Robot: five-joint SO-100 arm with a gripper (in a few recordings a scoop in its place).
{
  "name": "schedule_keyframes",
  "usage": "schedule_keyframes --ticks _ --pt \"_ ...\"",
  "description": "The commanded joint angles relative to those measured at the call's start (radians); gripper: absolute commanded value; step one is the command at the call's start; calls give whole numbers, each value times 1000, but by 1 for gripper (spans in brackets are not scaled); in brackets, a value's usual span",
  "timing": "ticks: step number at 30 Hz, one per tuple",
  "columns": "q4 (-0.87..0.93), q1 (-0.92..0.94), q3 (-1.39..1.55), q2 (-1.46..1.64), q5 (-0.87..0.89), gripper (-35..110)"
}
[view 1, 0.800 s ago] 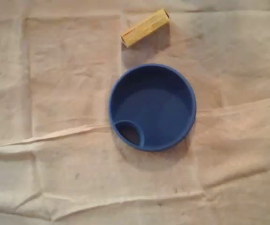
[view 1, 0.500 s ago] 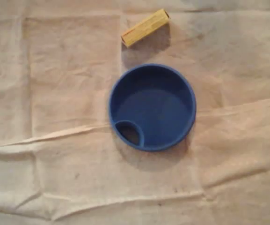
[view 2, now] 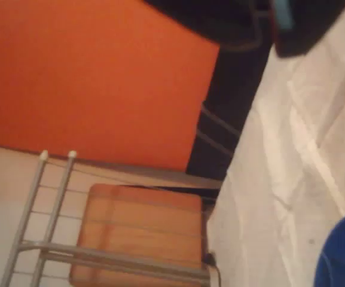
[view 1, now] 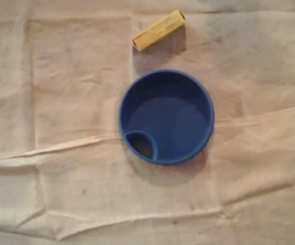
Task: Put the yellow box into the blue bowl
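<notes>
Whether the gripper is open or clenched, I cannot tell. Its wrist view catches the bowl [view 2: 344, 256] edge. In the overhead view the box [view 1: 158, 30] lies on the cloth [view 1: 60, 102], near the bowl's upper rim but apart. Best approach: jaws spanning its narrow width.

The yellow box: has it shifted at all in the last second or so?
No. In the overhead view the yellow box lies at the same spot and slant, just above the blue bowl and apart from its rim.

yellow box [view 1: 158, 30], blue bowl [view 1: 166, 116], beige cloth [view 1: 60, 102]
</notes>
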Motion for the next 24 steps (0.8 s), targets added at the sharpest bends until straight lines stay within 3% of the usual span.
schedule_keyframes --ticks 1,9,18,24 --pt "-8 -5 -8 34 -8 0" --pt "-8 -6 -5 17 -20 0" --pt "-20 -6 9 5 -235 0" --pt "-83 -6 -8 -198 -238 0"
